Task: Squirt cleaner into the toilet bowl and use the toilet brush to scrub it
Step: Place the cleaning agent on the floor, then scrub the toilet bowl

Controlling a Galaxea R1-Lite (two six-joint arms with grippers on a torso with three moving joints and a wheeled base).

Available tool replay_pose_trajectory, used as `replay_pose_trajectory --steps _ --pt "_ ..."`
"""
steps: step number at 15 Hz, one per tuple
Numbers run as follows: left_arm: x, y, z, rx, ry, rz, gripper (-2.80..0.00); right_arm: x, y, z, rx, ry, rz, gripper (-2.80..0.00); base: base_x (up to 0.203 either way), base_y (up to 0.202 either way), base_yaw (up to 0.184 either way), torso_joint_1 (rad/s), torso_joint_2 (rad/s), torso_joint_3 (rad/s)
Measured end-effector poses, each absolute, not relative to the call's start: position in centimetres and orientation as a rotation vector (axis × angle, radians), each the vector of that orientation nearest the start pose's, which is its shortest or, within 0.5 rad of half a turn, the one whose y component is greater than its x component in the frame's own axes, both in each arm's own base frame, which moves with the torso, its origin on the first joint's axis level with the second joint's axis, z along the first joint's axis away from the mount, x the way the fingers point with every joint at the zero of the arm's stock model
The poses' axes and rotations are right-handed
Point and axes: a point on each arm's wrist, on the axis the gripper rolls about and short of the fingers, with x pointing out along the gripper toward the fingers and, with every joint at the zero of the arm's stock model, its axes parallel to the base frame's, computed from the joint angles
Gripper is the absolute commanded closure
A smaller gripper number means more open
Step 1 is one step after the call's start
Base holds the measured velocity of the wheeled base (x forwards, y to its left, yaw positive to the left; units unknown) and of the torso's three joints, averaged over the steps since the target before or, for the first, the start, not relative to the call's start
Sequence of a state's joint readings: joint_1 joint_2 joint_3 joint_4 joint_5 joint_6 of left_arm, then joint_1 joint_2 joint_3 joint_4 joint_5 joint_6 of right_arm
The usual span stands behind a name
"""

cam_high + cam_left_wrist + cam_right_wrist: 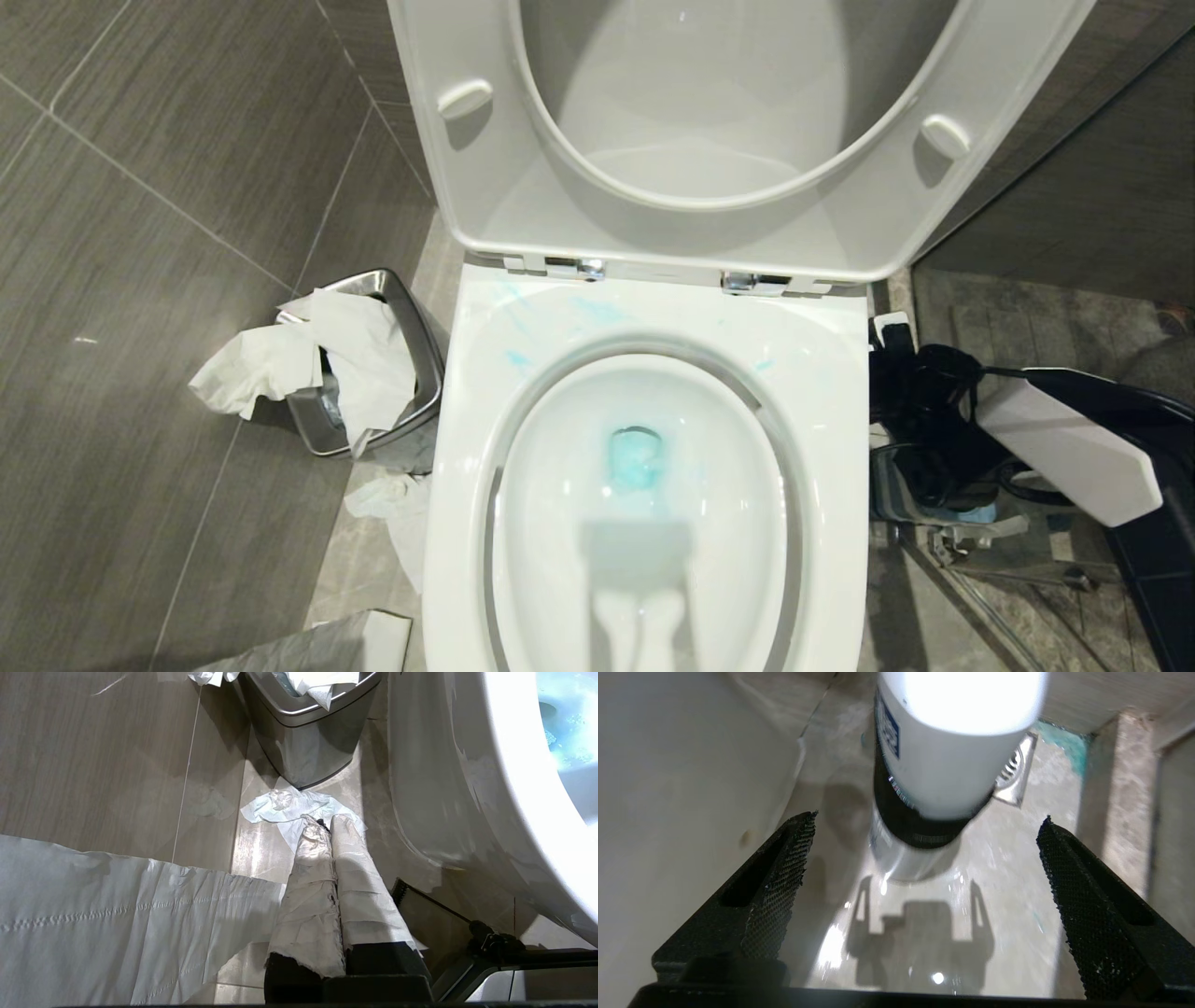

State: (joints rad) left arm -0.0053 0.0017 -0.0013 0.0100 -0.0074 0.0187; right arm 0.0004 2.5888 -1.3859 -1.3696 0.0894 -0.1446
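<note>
The right gripper [924,877] hangs low beside the toilet, pointing nearly level over the wet floor [924,933], with its two black, rough-textured fingers [775,882] spread wide and nothing between them. Just ahead of them stands a white cylinder with a black band and a chrome base [943,765]; the fingers do not touch it, and what it is cannot be told for certain. A square metal floor drain [1015,777] shows behind it. In the head view the right arm [1064,448] sits low on the right side of the toilet bowl [644,317].

The left gripper [327,826] is closed, its paper-wrapped fingers [308,882] pressed together and empty, hovering over a crumpled tissue [280,807] on the tiles near a steel bin [303,742].

The toilet bowl is glossy white ceramic with a broad squarish rim; its seat and lid [728,121] stand raised against the wall. The cleaner [635,457] shows as turquoise-blue water pooled at the bottom of the basin, with faint blue streaks and smears across the rear of the rim [518,359] and a small fleck on the right [764,366]. From the left wrist view the blue tint [565,732] also shows inside the bowl. The steel bin stuffed with white paper stands left of the toilet.
</note>
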Motion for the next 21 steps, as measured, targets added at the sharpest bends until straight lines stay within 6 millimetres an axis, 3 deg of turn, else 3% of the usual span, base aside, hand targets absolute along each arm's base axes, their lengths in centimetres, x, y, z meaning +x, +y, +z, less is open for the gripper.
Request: replay_pose_trajectory --steps 9,10,21 --pt "-2.3 0.0 7.5 0.003 0.005 -0.007 0.00 38.3 0.2 7.4 -0.158 -0.059 0.074 -2.80 0.000 0.000 0.000 0.000 0.00 0.000" --pt "-2.3 0.0 7.5 0.004 0.005 -0.008 0.00 37.4 0.2 7.9 -0.157 -0.053 0.074 0.00 0.000 0.000 0.000 0.000 0.00 0.000" --pt "-2.3 0.0 7.5 0.003 0.004 -0.008 0.00 28.6 0.1 13.3 -0.186 -0.060 0.053 0.00 0.000 0.000 0.000 0.000 0.00 0.000"
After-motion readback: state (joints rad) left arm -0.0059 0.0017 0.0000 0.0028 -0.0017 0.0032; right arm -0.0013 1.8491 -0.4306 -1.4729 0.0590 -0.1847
